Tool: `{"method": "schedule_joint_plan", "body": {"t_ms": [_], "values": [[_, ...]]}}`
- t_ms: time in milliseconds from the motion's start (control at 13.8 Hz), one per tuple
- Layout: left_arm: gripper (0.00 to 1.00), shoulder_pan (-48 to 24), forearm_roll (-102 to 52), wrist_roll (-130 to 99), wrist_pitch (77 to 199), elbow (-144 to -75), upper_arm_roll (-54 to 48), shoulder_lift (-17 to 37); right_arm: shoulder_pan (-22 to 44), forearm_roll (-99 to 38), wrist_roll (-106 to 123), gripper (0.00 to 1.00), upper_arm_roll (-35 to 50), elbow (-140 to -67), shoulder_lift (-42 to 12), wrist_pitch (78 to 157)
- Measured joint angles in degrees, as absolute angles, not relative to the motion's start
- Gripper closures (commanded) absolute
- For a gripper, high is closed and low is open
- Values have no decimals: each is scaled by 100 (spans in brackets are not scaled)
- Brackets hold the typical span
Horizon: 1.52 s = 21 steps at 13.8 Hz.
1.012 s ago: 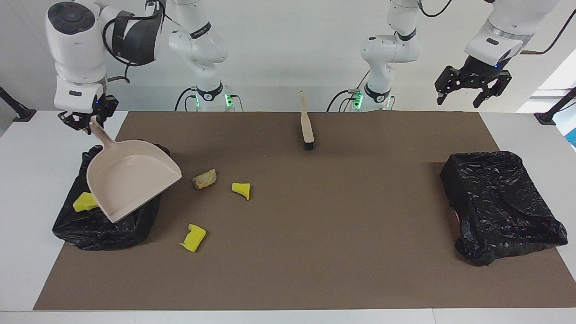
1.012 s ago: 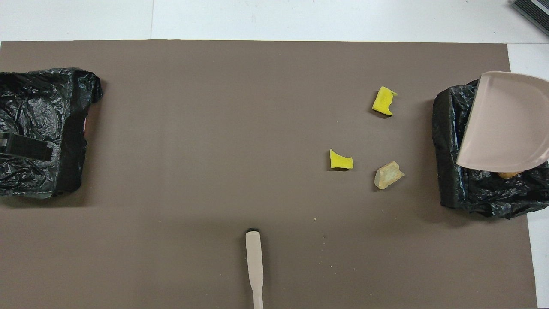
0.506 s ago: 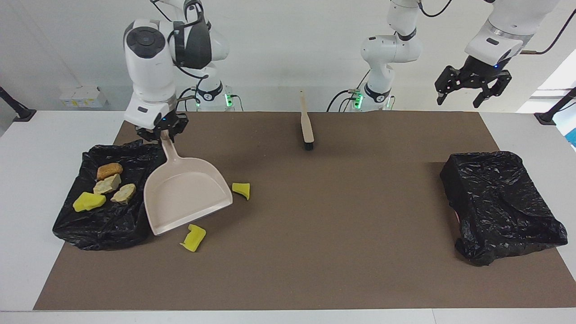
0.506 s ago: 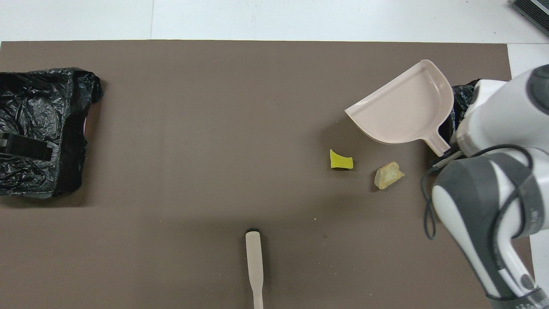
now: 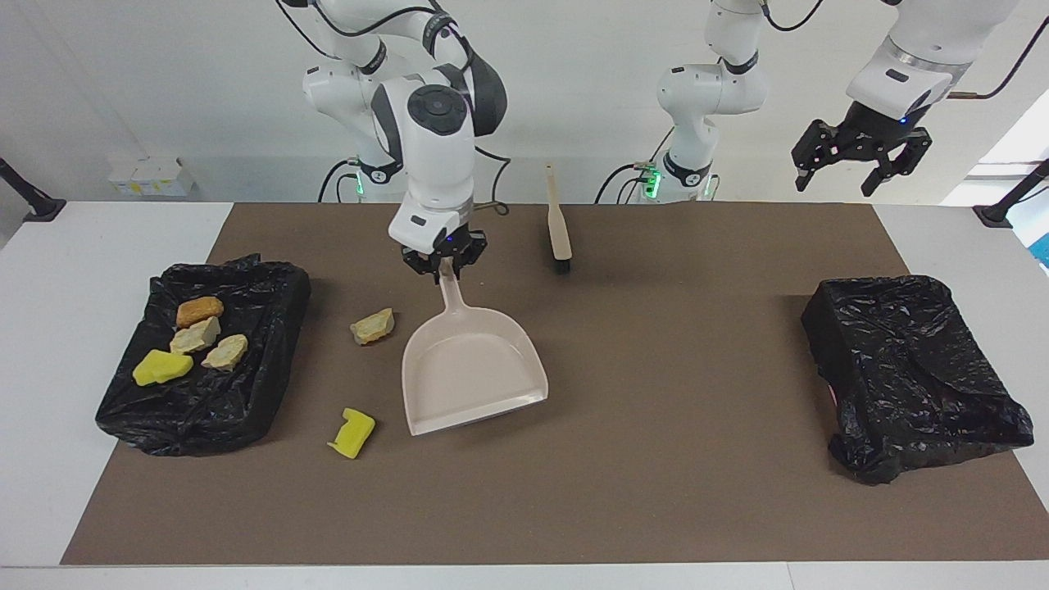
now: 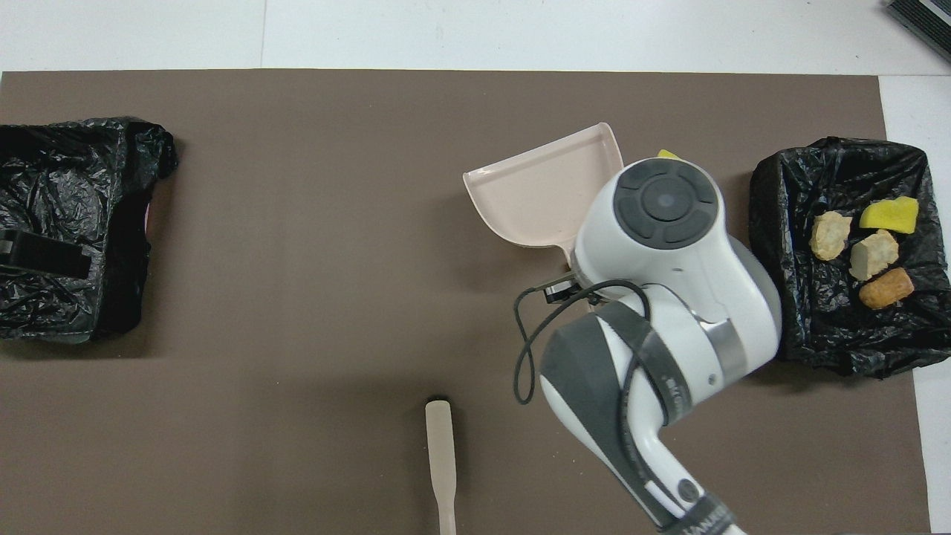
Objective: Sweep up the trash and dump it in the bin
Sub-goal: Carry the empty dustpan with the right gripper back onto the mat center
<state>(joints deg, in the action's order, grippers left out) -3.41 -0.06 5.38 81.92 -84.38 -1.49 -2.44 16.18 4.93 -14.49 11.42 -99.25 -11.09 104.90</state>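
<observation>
a: right gripper point(image 5: 442, 264) sits upper centre of the facing view, pinching the dustpan point(image 5: 471, 373) by its handle; the pan hangs tilted just over the brown mat point(image 5: 656, 492), mouth toward the lower edge of the frame.

b: and the left gripper point(image 5: 860, 160)?

a: upper right corner, spread wide, holding nothing, waiting above the counter point(image 5: 49, 328).

b: where's the trash?

a: four scraps point(image 5: 192, 340) lie in the black-lined bin point(image 5: 246, 410) at middle left. a tan lump point(image 5: 373, 325) lies beside the pan, a yellow chunk point(image 5: 352, 432) lower left of it.

b: so which step?

a: i'd say the pan is being placed for another load. next, the brush point(image 5: 560, 225), at top centre, must be picked up.

b: anything hidden?

a: the pan may cover a scrap; overhead, the arm hides the loose trash. a second bin point(image 5: 910, 373) at the right shows no contents.
</observation>
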Motion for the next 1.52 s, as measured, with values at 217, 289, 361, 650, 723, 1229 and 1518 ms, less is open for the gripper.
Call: {"method": "schedule_joint_plan", "body": {"t_ms": [217, 289, 361, 650, 723, 1229, 1518], "values": [[0, -341, -6, 538, 8176, -8438, -149, -244, 2056, 350, -2175, 100, 1138, -9544, -1792, 10847], [0, -340, -6, 539, 8170, -8438, -150, -244, 2162, 314, -2357, 100, 1137, -9420, -2007, 10956], [0, -341, -6, 538, 8162, -8438, -153, -244, 2268, 292, -2559, 100, 1136, -9322, -2205, 11087], [0, -341, -6, 538, 8144, -8438, -156, -245, 2466, -163, -3293, 0, 1133, -9187, -2577, 11520], [0, -341, -6, 539, 8142, -8438, -156, -245, 2459, -230, -3440, 0, 1124, -9188, -2575, 11503], [0, -341, -6, 538, 8144, -8438, -155, -245, 2466, -572, -3539, 0, 1199, -9283, -2275, 10767], [0, -354, -10, 534, 8346, -8458, -202, -235, 2653, -888, -3566, 0, 1241, -9972, -1579, 10687]]}}
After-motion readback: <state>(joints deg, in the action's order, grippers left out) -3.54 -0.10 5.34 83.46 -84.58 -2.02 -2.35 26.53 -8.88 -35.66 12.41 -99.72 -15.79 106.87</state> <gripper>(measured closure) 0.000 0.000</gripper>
